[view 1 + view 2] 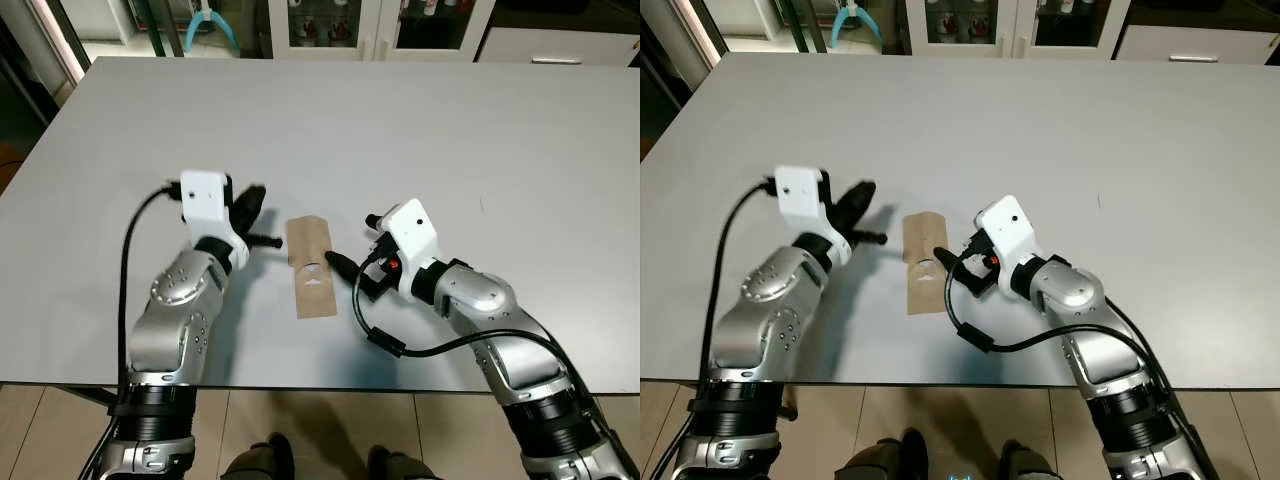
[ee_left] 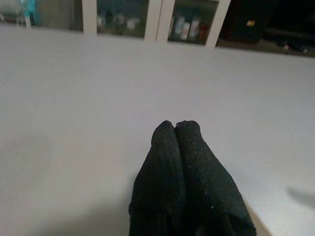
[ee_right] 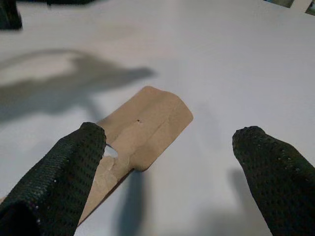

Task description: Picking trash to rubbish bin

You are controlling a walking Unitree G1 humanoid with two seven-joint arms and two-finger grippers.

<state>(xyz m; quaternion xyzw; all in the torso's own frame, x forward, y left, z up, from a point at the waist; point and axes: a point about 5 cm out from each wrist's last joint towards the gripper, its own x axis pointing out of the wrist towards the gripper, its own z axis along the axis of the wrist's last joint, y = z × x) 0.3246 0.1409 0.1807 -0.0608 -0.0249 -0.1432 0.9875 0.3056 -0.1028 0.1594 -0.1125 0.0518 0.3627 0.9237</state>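
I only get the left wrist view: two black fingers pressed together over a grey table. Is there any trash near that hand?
Observer: Yes. A flat brown cardboard piece lies on the table, just to the right of the left hand.
Operator: What is the other hand doing?
Observer: The right hand is open and points at the cardboard from the other side.
Operator: Has it got hold of it?
Observer: No. One finger hangs over the cardboard and the other is over bare table beside it.
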